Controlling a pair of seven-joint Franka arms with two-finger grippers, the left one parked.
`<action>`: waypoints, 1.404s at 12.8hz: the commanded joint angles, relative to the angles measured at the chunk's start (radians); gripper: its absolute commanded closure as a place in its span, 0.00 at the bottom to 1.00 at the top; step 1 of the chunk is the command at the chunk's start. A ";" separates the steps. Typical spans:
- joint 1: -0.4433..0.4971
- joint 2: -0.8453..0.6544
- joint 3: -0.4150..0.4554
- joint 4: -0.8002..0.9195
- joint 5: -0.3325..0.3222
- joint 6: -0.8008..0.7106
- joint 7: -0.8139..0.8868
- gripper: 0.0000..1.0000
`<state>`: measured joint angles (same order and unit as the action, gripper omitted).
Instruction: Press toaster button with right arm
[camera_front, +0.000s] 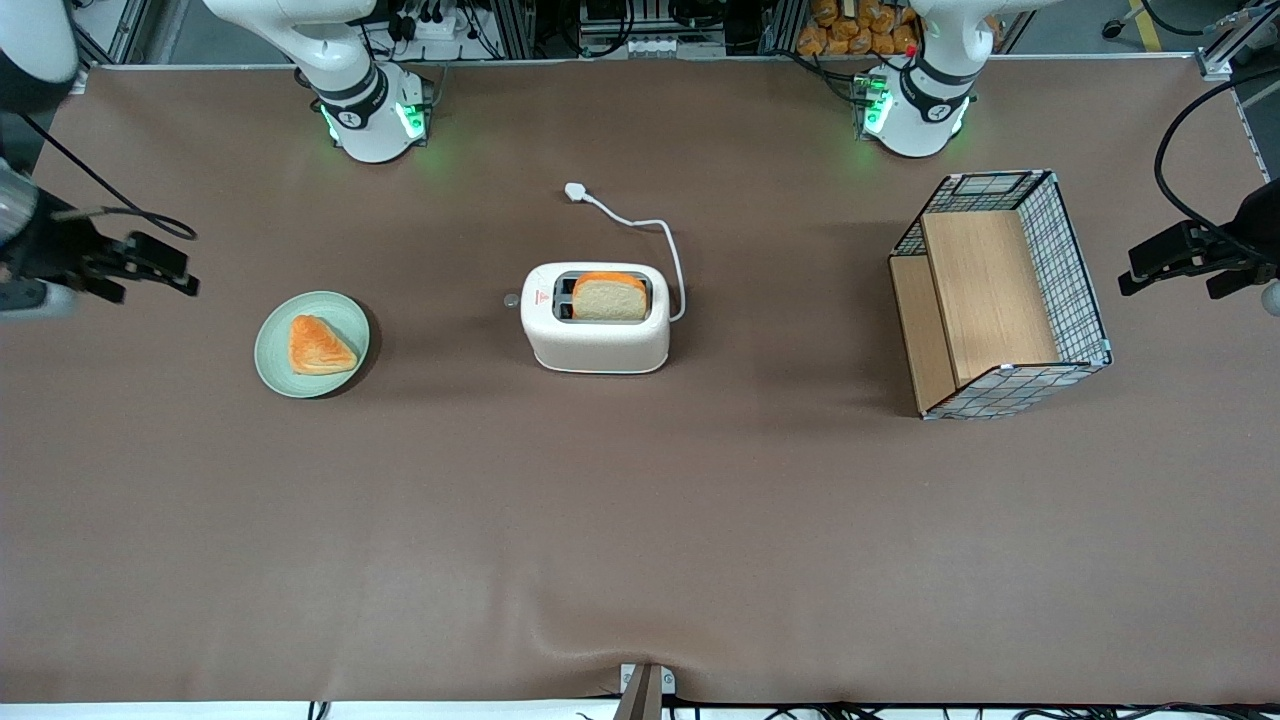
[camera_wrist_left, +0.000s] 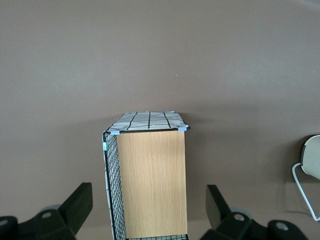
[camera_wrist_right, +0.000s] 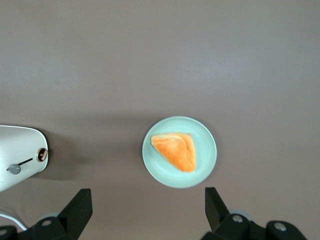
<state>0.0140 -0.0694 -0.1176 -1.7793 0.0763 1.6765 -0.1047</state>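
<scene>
Nothing is pressed yet. The right arm's gripper (camera_front: 150, 270), fingers spread and empty, is hovering near the table's edge; the toaster (camera_front: 596, 320) is sitting mid-table, its button (camera_front: 511, 299) untouched.

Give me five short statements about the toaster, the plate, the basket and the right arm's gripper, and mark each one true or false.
1. A slice of bread stands in one slot of the toaster. True.
2. The gripper is pressing the toaster button. False: it hangs open near the working arm's end of the table, apart from the toaster.
3. The green plate holds a triangular pastry. True.
4. The toaster's plug is in a socket. False: it lies loose on the table.
5. The wire basket is full of bread. False: only its wooden shelves show.
</scene>
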 joint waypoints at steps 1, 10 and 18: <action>-0.049 0.014 0.029 0.090 -0.041 -0.067 0.068 0.00; -0.062 0.053 0.029 0.250 -0.036 -0.221 0.106 0.00; -0.065 0.010 0.041 0.179 -0.043 -0.225 0.071 0.00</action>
<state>-0.0277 -0.0272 -0.1004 -1.5673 0.0547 1.4523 -0.0010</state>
